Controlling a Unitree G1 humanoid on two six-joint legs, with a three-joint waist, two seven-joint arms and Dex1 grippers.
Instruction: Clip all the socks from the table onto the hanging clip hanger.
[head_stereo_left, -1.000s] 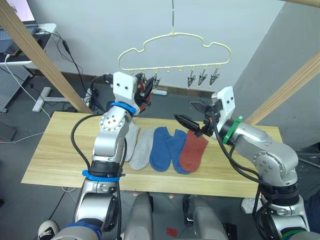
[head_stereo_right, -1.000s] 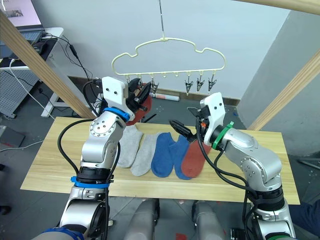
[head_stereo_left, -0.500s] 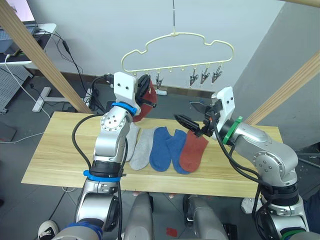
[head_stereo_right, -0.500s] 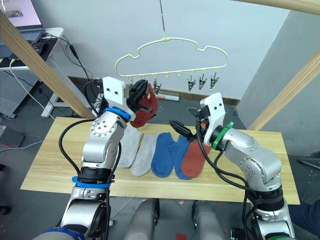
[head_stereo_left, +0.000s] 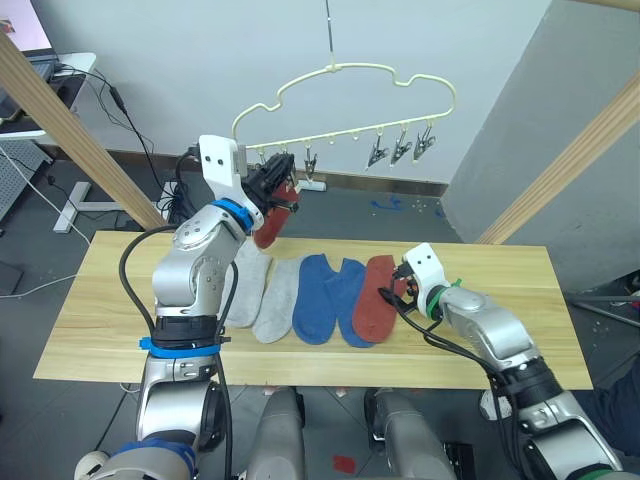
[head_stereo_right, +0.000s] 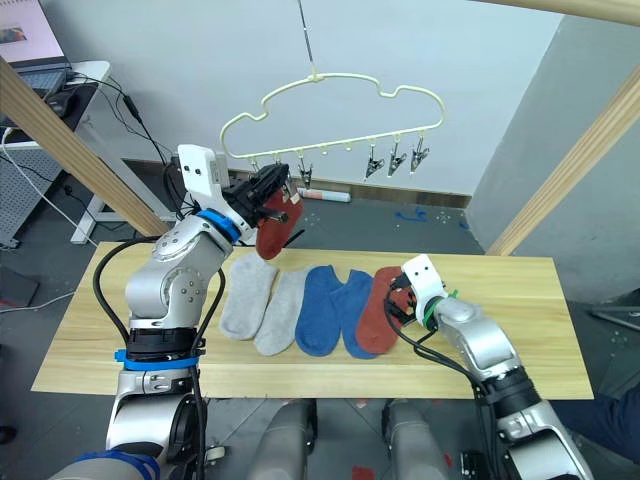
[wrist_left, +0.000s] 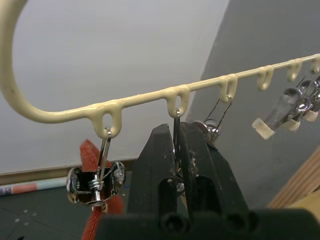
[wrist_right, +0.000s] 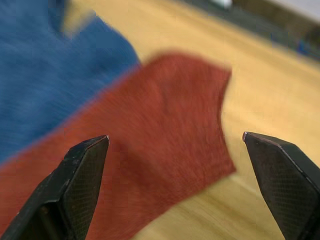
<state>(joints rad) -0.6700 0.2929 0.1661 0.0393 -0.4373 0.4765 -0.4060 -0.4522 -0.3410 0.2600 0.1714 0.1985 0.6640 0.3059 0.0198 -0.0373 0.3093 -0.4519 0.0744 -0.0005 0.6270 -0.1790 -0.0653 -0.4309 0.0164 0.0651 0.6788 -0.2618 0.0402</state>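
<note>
My left jaws (wrist_left: 176, 165) were pinched shut on a clip of the hanger (head_stereo_left: 340, 72), one red sock (head_stereo_left: 272, 222) hanging beside; right jaws (wrist_right: 175, 165) gaped wide over the other red sock (head_stereo_left: 375, 310) on the counter (head_stereo_left: 500, 320). Next likely: lower and close on it.

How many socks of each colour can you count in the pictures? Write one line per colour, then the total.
Grey socks: 2, flat on the table.
Blue socks: 2, flat on the table.
Rust red socks: 2, one on the table, one up at the clip hanger.
Total: 6
</note>
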